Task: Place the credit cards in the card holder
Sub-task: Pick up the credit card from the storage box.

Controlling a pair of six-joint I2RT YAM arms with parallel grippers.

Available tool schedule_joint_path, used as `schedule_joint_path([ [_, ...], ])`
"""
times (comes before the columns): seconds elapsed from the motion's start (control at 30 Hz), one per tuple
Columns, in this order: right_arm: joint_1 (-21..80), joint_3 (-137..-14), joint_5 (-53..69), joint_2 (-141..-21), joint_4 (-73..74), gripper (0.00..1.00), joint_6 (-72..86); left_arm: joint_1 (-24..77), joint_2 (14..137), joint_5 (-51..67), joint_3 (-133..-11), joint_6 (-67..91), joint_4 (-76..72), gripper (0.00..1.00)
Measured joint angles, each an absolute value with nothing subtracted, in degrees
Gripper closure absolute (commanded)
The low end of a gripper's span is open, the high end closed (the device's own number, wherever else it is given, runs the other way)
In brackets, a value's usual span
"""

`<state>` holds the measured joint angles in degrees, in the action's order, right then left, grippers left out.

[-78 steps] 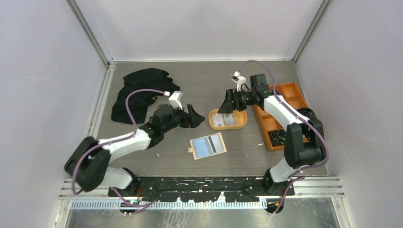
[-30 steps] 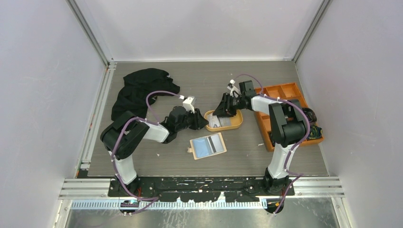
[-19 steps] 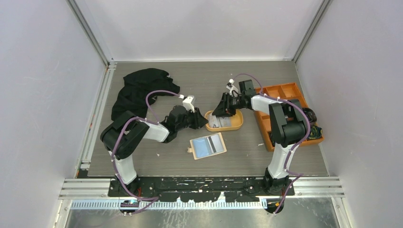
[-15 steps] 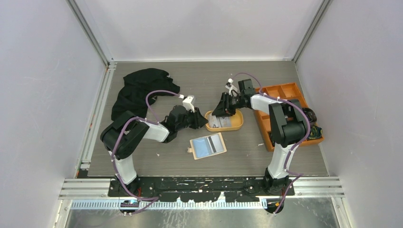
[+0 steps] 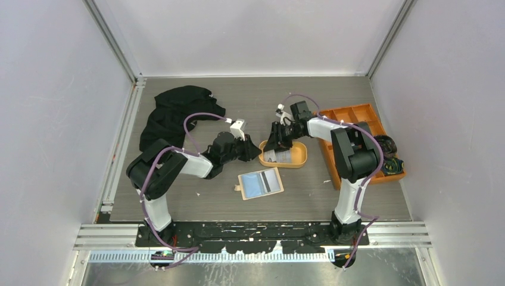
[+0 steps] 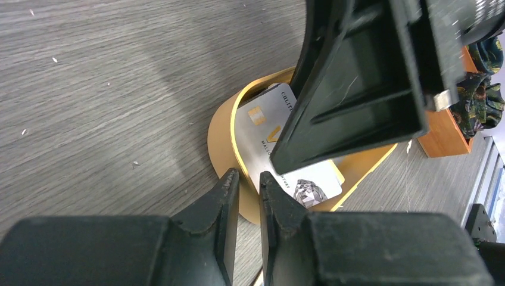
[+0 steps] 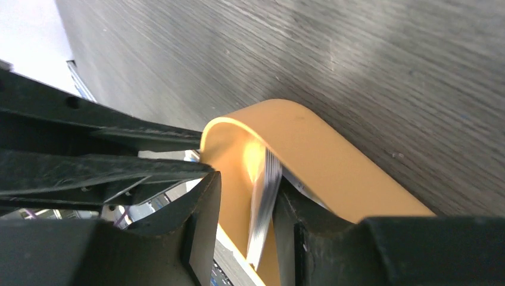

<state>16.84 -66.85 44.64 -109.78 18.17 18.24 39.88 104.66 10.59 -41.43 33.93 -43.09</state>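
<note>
The credit cards (image 5: 280, 157) lie in an orange oval tray (image 5: 301, 156). In the left wrist view the top card (image 6: 262, 119) is white with a gold chip. My left gripper (image 5: 255, 152) (image 6: 249, 185) is pinched on the tray's left rim (image 6: 219, 137). My right gripper (image 5: 273, 145) (image 7: 241, 196) reaches into the tray (image 7: 309, 149) with its jaws open around one card (image 7: 265, 202). That card stands on edge against one finger and the other finger stays apart from it. The card holder (image 5: 260, 183) lies open in front of the tray, with its blue-grey inside facing up.
A black cloth (image 5: 175, 113) is bunched at the back left. An orange compartmented box (image 5: 351, 140) stands along the right side, with dark patterned items (image 5: 388, 162) inside it. The enclosure walls close in the table on three sides.
My left jaws have narrowed onto the tray's rim. The right gripper has pushed lower and further left into the tray. The tray has shifted slightly.
</note>
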Motion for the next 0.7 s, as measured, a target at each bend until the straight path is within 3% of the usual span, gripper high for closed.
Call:
schedule_joint_path([
  [0.4, 18.0, -66.8, 43.1, -110.8, 21.5, 0.59, 16.6, 40.0, 104.7, 10.8, -41.6, 33.9, -43.0, 0.82],
  [0.7, 16.8, -66.8, 45.7, -110.9, 21.2, 0.63, 18.2, 40.1, 104.7, 10.8, -41.6, 33.8, -43.0, 0.74],
])
